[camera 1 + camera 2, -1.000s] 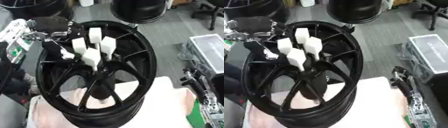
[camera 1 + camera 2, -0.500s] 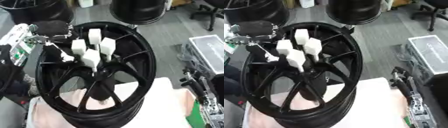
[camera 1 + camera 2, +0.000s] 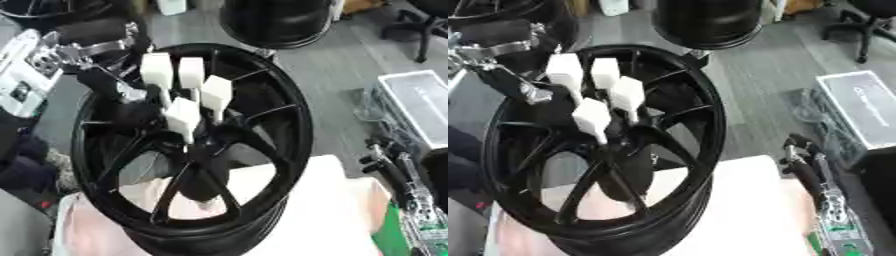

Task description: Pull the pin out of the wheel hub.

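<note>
Fingers (image 3: 184, 117) over wheel hub (image 3: 206, 150); pin in view.

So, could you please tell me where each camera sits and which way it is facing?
Left eye view: in the robot's head, looking down at the black wheel hub; left hand at its upper left, right hand lower right.
Right eye view: beside it, facing the same way; same two hands.
Shared: hub, both hands, grey case at right.
</note>
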You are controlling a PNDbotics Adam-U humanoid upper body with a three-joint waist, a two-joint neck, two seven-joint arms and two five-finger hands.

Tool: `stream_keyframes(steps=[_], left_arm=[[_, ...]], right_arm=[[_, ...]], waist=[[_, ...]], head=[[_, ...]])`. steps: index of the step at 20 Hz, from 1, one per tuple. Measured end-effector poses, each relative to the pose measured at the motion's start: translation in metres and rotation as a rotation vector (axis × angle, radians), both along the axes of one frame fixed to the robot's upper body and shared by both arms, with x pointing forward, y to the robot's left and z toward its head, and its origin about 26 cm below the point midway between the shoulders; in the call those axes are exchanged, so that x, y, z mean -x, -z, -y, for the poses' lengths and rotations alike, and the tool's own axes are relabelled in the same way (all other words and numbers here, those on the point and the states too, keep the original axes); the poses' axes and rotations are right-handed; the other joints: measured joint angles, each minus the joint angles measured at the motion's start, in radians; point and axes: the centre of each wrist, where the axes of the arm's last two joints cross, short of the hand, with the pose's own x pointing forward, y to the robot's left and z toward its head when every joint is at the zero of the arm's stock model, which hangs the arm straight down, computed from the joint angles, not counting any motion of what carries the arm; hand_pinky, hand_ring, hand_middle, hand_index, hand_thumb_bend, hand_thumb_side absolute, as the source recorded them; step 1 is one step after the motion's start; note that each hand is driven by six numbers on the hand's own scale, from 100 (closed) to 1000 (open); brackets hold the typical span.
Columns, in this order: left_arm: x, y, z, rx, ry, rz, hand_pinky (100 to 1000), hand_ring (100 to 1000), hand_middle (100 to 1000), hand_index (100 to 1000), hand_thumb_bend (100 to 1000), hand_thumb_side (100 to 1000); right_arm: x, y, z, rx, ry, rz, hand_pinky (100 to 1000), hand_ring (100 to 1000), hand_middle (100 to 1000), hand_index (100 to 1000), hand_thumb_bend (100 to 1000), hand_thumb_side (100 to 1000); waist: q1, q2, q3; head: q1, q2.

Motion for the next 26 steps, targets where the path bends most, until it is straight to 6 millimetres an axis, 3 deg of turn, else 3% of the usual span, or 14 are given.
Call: stream_keyframes(steps=[4,6,8,12,14,15,16,19,21,23,26], left_arm=[[0.021,-0.043,-0.044,0.124,-0.006,-0.004,598,289,393,595,100,503],[0.036,-0.053,-0.076,0.158,-0.04,-0.016,602,301,409,612,100,515],[0.05,-0.05,-0.112,0.162,-0.112,-0.043,609,324,439,640,100,543],[0.074,-0.017,-0.176,0.095,-0.318,-0.119,612,347,481,681,100,621],[0.079,0.002,-0.195,0.041,-0.409,-0.15,624,394,584,763,100,658],[0.08,0.012,-0.204,0.006,-0.455,-0.167,623,422,629,794,100,456],[0.08,0.023,-0.211,-0.034,-0.5,-0.182,632,449,662,812,100,705],[0.076,0.054,-0.227,-0.134,-0.599,-0.207,640,479,719,830,100,825],[0.072,0.076,-0.231,-0.173,-0.632,-0.214,652,508,801,881,235,1000],[0.069,0.096,-0.233,-0.178,-0.666,-0.2,644,500,822,893,311,1000],[0.066,0.122,-0.231,-0.124,-0.712,-0.173,624,472,823,905,323,1000]], right_arm=[[0.0,0.0,0.001,0.0,0.006,0.001,477,563,759,840,100,645],[0.001,0.0,0.002,-0.001,0.016,0.002,477,562,759,840,100,645],[0.001,0.0,0.004,-0.001,0.027,0.006,477,563,759,840,100,644],[0.001,-0.001,0.005,-0.001,0.037,0.012,478,563,759,840,100,645],[0.001,-0.001,0.005,-0.001,0.038,0.013,478,562,759,840,100,646],[0.001,-0.001,0.005,-0.001,0.039,0.014,478,562,759,840,100,646],[0.001,-0.001,0.005,-0.001,0.041,0.015,478,562,759,840,100,646],[0.001,-0.001,0.006,-0.001,0.042,0.016,478,562,759,840,100,646],[0.0,-0.001,0.005,-0.001,0.041,0.016,478,562,758,840,100,646],[0.0,-0.002,0.005,-0.001,0.04,0.018,478,562,758,839,100,646],[-0.002,-0.003,0.005,-0.002,0.038,0.022,478,562,758,839,100,635]], waist=[[0.007,0.0,0.005],[0.01,0.0,0.009],[0.012,0.0,0.014],[0.01,0.0,0.015],[0.008,0.0,0.014],[0.007,0.001,0.014],[0.006,0.001,0.013],[0.001,0.001,0.013],[-0.003,0.002,0.013],[-0.009,0.002,0.013],[-0.014,0.004,0.014]], head=[[0.0,0.0],[-0.001,0.0],[-0.002,0.0],[-0.002,-0.001],[-0.001,-0.001],[-0.001,-0.001],[-0.001,-0.001],[0.0,-0.001],[0.0,-0.001],[0.0,-0.001],[-0.001,-0.001]])
